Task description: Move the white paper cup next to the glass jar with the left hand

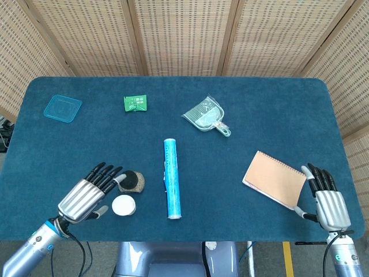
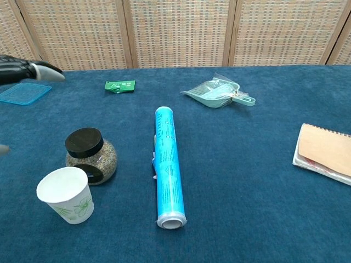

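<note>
- The white paper cup with a green leaf print (image 2: 64, 194) stands upright in the lower left of the chest view, just beside the round glass jar with a black lid (image 2: 90, 156), below and to its left.
- The left hand (image 1: 85, 193) sits at the lower left of the head view, fingers spread and holding nothing, left of the cup.
- The right hand (image 1: 327, 199) lies at the lower right, fingers extended and empty, beside the tan spiral notebook (image 1: 274, 179).
- A blue plastic-wrap roll (image 1: 172, 178) lies mid-frame.
</note>
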Tool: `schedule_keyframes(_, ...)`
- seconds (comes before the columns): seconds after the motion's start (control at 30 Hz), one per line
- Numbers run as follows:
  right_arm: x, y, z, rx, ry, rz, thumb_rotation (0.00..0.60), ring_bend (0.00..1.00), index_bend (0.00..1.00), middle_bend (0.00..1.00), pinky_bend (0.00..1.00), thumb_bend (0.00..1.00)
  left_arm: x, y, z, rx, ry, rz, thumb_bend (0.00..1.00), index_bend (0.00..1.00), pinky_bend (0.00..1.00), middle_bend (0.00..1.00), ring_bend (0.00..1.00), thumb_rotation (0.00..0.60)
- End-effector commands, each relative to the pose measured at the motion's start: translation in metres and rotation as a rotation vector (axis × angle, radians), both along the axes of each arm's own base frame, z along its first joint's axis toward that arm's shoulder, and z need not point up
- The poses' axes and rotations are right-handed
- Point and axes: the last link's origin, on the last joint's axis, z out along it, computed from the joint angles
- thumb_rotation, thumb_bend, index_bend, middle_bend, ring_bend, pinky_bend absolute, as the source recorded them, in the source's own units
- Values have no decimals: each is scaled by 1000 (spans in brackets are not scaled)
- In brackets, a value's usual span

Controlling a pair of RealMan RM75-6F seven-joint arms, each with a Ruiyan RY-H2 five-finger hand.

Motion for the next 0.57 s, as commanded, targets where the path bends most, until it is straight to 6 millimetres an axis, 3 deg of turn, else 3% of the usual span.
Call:
schedule_keyframes(0.03, 0, 0, -1, 1, 1, 4, 600, 0, 0, 0, 0, 3, -23, -10, 20, 174, -63, 63, 292, 0, 0, 0, 0, 600)
schedule_keyframes(0.27, 3, 1, -3, -7, 23, 32, 600, 0, 0, 0, 0, 4, -67, -35, 29, 407, -113, 199, 290, 0, 0, 0, 0, 600)
schedule_keyframes(0.57, 5, 2, -5, -16, 41, 53, 600, 0, 0, 0, 0, 3, -111, -52, 16, 431, -91, 337, 274, 0, 0, 0, 0, 600)
